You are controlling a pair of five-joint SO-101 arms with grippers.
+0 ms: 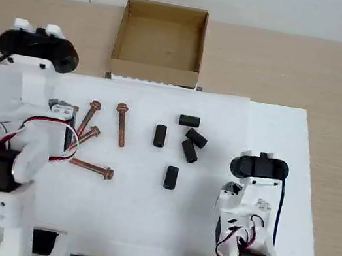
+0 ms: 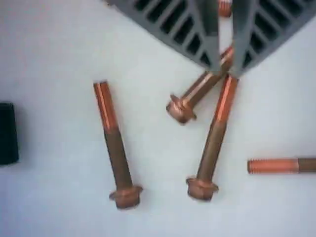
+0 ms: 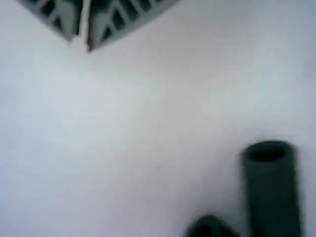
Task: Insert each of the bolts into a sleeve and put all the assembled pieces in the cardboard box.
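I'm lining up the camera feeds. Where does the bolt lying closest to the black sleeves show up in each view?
High view: the bolt lies on the white sheet, head toward the cardboard box, beside a black sleeve.
Left wrist view: the bolt lies between that black sleeve and the other bolts.
Right wrist view: not in it.
Shared landmark: the black sleeve beside it.

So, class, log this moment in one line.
bolts: five loose; sleeves: five empty; cardboard box: empty; left gripper: over bolts; right gripper: near sleeves
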